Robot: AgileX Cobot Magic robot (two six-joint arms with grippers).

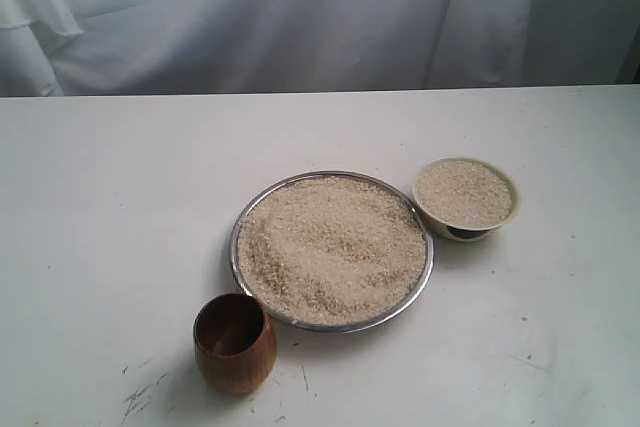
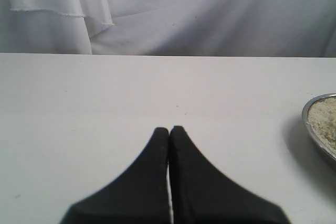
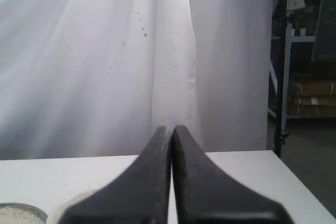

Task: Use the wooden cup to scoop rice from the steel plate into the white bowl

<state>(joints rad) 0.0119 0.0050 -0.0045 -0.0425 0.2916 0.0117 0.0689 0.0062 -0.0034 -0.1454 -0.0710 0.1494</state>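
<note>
The steel plate (image 1: pixel 243 219) lies mid-table, heaped with rice (image 1: pixel 330 247). Touching its far right rim is the white bowl (image 1: pixel 510 215), also holding rice (image 1: pixel 462 192). The wooden cup (image 1: pixel 235 345) stands upright and empty at the plate's near left. Neither arm shows in the exterior view. My left gripper (image 2: pixel 169 128) is shut with nothing in it, well above bare table, with the plate's rim (image 2: pixel 311 129) off to one side. My right gripper (image 3: pixel 172 127) is shut and empty; past its fingers I see an edge of the plate (image 3: pixel 21 207) and the bowl (image 3: pixel 73 199).
The white table (image 1: pixel 110 207) is backed by a white curtain (image 1: pixel 300 17). Dark scuff marks (image 1: pixel 135 397) lie near the front edge by the cup. In the right wrist view, metal shelving (image 3: pixel 302 66) with boxes stands beyond the table's end.
</note>
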